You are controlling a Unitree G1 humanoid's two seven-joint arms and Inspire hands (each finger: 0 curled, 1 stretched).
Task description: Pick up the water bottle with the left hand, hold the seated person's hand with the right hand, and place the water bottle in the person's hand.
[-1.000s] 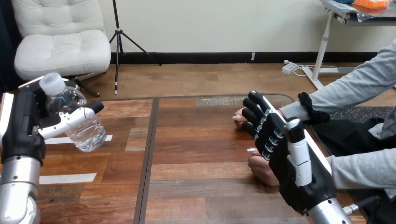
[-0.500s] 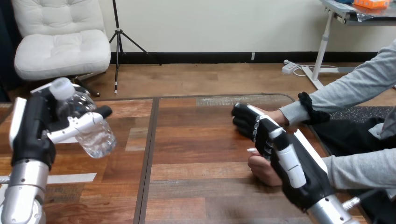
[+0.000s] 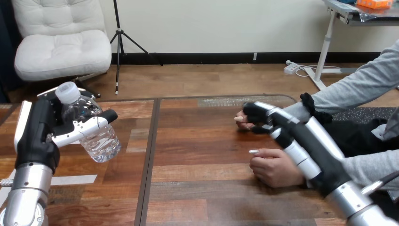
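Head view: the left hand (image 3: 36, 139) is clamped on the water bottle (image 3: 96, 136), thumb across the clear body and fingers behind it. The bottle is carried above the table (image 3: 202, 141), tilted with its white cap back toward the wrist and its base pointing inward. Over the last second this hand has drifted inward with its load, though it remains well apart from the right hand (image 3: 291, 133).

The right hand has changed more. A second ago it stood upright in front of both of the person's hands; now it has rolled over and hovers in front of the person's farther hand (image 3: 241, 119), whose fingertips poke out just past it. It has not closed on that hand. The person's nearer hand (image 3: 275, 167) rests as a loose fist on the table, just beside and under the right forearm.

The pickup looks done and the hand-hold still to come. The receiving hand probably needs steadying and opening before the bottle crosses over.
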